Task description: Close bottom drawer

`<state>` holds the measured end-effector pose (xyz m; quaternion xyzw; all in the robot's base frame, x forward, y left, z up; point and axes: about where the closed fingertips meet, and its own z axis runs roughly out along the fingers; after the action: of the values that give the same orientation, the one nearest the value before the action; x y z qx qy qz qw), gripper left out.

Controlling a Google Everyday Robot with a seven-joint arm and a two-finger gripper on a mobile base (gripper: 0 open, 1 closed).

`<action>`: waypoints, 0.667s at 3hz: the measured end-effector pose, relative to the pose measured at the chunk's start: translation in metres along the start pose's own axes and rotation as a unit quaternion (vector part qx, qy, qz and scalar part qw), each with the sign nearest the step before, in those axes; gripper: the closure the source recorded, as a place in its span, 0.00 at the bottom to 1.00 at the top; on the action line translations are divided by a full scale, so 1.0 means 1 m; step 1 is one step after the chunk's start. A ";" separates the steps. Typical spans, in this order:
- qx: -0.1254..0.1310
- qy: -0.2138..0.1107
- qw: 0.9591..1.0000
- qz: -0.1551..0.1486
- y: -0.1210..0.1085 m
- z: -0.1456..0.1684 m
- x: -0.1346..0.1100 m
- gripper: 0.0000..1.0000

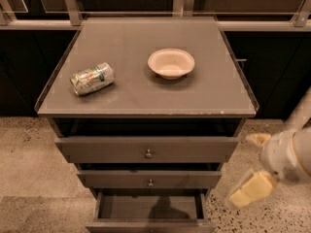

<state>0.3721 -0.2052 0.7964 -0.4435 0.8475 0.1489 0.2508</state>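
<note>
The bottom drawer (147, 224) is the lowest of three grey-brown drawers and stands pulled well out, with its empty dark inside showing. Its front lies at the picture's lower edge and the knob is out of view. The middle drawer (149, 179) and top drawer (146, 150) stick out a little less each. My gripper (253, 165) hangs to the right of the cabinet at drawer height, apart from it. Its cream fingers (250, 191) are spread and hold nothing.
A crushed can (92, 79) lies on its side and a white bowl (171, 63) stands on the cabinet top (146, 98). Dark cabinets with a metal rail run behind. Speckled floor (29, 149) lies on both sides.
</note>
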 end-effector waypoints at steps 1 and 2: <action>-0.016 0.011 0.999 0.026 0.014 0.029 0.030 0.00; -0.014 0.006 0.999 0.028 0.017 0.025 0.030 0.00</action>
<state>0.3515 -0.2039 0.7591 -0.4238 0.8588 0.1650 0.2357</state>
